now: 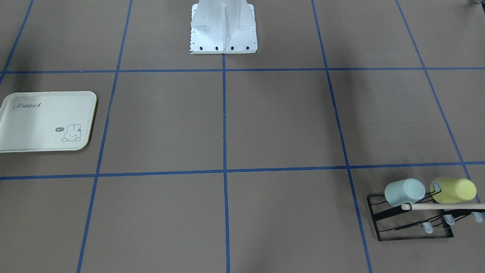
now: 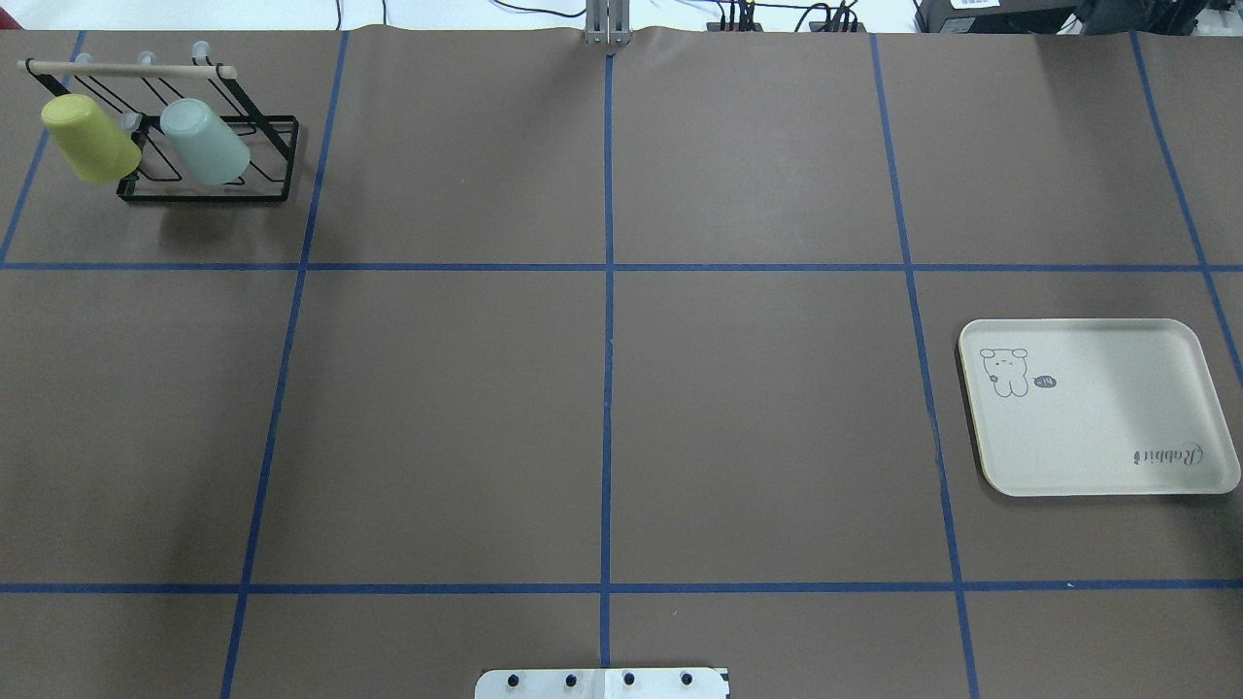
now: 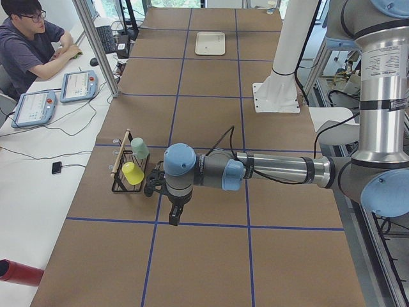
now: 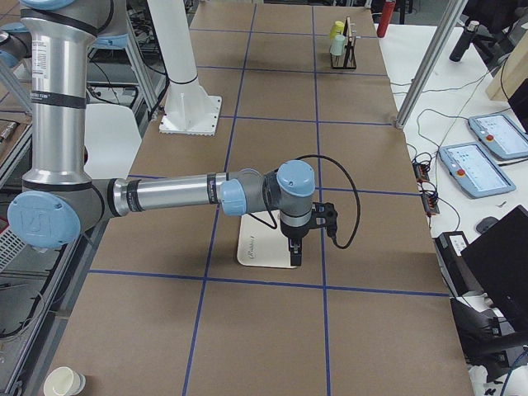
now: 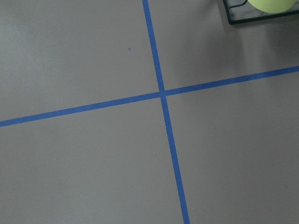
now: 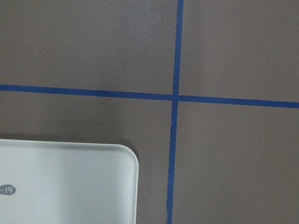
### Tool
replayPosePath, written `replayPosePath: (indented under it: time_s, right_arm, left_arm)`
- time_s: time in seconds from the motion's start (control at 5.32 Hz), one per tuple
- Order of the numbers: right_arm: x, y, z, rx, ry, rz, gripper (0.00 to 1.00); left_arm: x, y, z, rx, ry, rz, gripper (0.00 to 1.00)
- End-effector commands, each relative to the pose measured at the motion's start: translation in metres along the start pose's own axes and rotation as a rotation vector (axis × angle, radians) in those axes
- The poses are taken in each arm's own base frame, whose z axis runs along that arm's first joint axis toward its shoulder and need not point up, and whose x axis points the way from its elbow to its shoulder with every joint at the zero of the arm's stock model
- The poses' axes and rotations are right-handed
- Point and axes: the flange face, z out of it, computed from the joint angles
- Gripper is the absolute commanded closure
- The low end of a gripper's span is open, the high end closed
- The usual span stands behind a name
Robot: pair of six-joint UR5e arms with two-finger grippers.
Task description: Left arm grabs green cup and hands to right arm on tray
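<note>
Step in hand: you are only beginning the reach, as I judge it. The left arm (image 3: 275,169) is holding still high over the table and nothing is being lifted yet.
Green cup: the green cup (image 2: 204,143) is hanging tilted on the black wire rack (image 2: 204,197) at the far corner on the robot's left. It is sitting just beside the yellow-green cup (image 2: 90,139) and below the wooden bar (image 2: 126,69).
Tray: the tray (image 2: 1097,437) is lying on the robot's right side, well apart from the rack.
Left claw: the left claw (image 3: 173,217) is pointing down near the rack, on the yellow-green cup's side, and appears to be touching nothing. Only the side view is showing it, so I cannot tell whether its fingers are apart or together.
Right claw: the right claw (image 4: 294,257) is hanging by a corner of the tray, holding nothing that shows. Again, I cannot tell how wide it is standing.
Aiming: the left wrist camera is catching only the rack's corner and a sliver of the yellow-green cup, so you are needing to carry the claw past that cup to the paler one.
Grasping well: you are wanting the fingers wide before closing in, then gripping the cup's smooth wall across its middle and drawing it off along its tilt.
Watching for: the bar and the neighbouring cup are crowding the approach, and a sideways tug is likely to drag the light rack.
</note>
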Motion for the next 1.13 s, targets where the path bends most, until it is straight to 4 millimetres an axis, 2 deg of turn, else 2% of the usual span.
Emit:
replayPosePath:
  time_s: [0.0,0.19,0.38,0.56,0.75,0.94]
  right_arm:
    - [-0.001,0.0,-0.001,0.002,0.0,-0.003,0.0]
    - [-0.007,-0.005,-0.006,0.017,-0.007,-0.018,0.0]
    - [-0.02,-0.011,-0.013,0.063,-0.035,-0.066,0.0]
    - [-0.058,-0.035,-0.024,0.091,-0.117,-0.142,0.0]
    - [-0.102,-0.065,-0.013,0.087,-0.101,-0.229,0.0]
    - [-0.116,-0.071,-0.011,0.114,-0.086,-0.286,0.0]
  left_arm:
    - [0.009,-0.002,-0.01,0.02,-0.001,0.021,0.0]
    - [0.014,-0.008,-0.015,0.032,-0.003,0.031,0.0]
    - [0.025,-0.023,-0.027,0.093,-0.01,0.093,0.0]
    - [0.036,-0.036,-0.038,0.171,-0.014,0.163,0.0]
    - [0.039,-0.046,-0.03,0.155,-0.001,0.168,0.0]
    - [0.044,-0.057,-0.024,0.155,0.107,0.18,0.0]
